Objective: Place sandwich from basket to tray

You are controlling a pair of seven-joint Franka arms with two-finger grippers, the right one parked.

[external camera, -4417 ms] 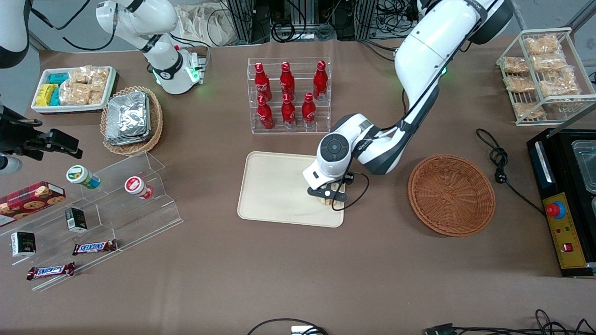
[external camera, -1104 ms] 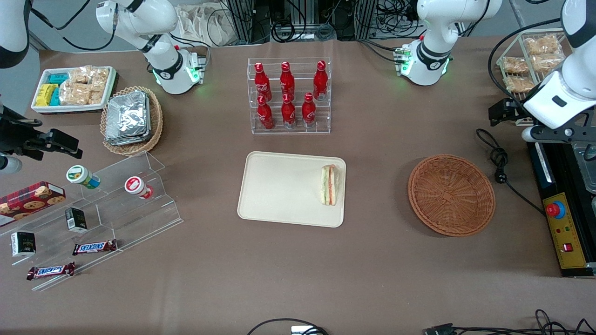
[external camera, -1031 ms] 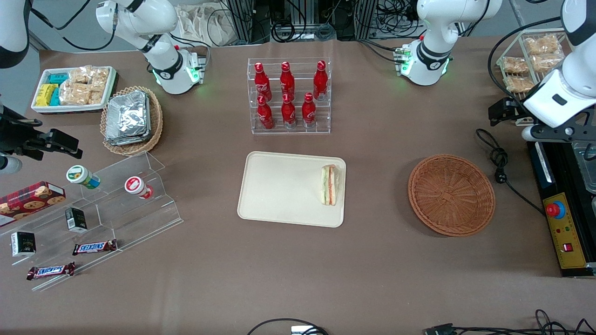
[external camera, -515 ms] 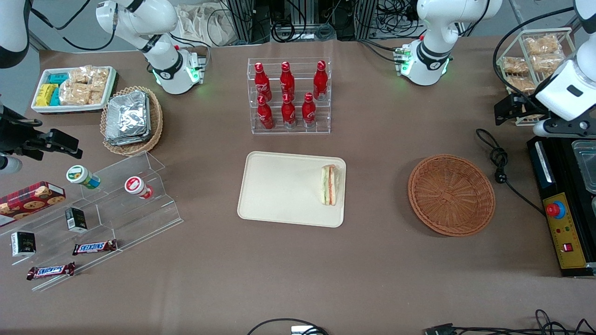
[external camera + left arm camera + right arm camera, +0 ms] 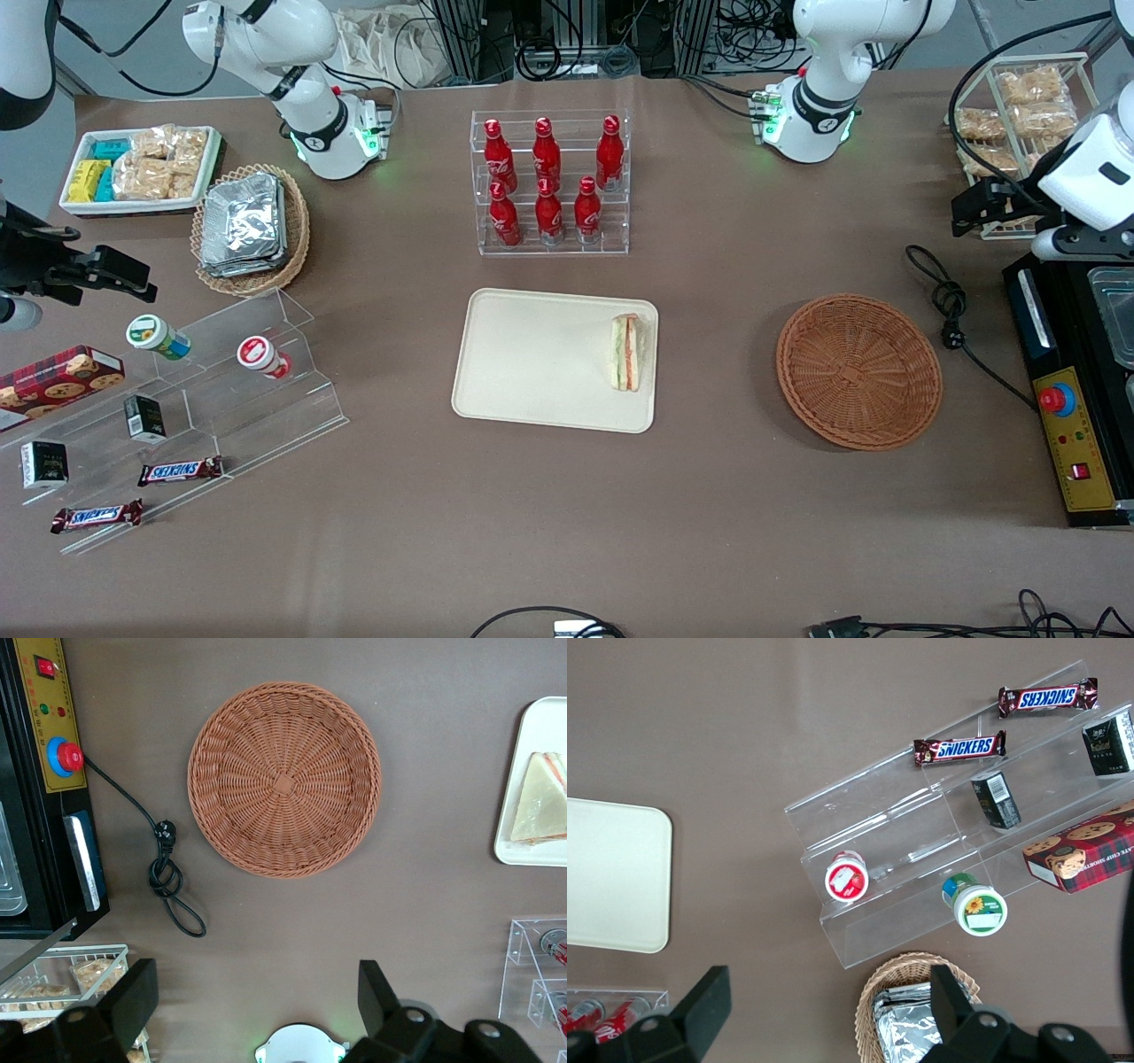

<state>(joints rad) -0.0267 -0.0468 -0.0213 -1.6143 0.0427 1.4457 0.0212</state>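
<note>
The sandwich [image 5: 626,353] lies in the cream tray [image 5: 532,354], against the rim at the basket's end; it also shows in the left wrist view [image 5: 539,799] with the tray's corner [image 5: 518,850]. The reddish-brown wicker basket [image 5: 858,372] is empty and stands beside the tray, toward the working arm's end; the left wrist view shows it from above [image 5: 283,780]. My left gripper [image 5: 979,206] is open and empty, raised high near the wire rack, well away from basket and tray. Its fingers [image 5: 128,1005] stand wide apart. The tray's other end shows in the right wrist view [image 5: 611,873].
A clear rack of red bottles [image 5: 549,182] stands farther from the camera than the tray. A wire rack of snack packets [image 5: 1028,142], a black control box [image 5: 1076,381] and a cable [image 5: 948,301] lie by the basket. Acrylic steps [image 5: 221,381] and a foil-packet basket [image 5: 251,229] lie toward the parked arm's end.
4.4 s ago the gripper held the sandwich over the tray; it has let go and withdrawn. Over the last second it drifted farther toward the working arm's end and away from the camera.
</note>
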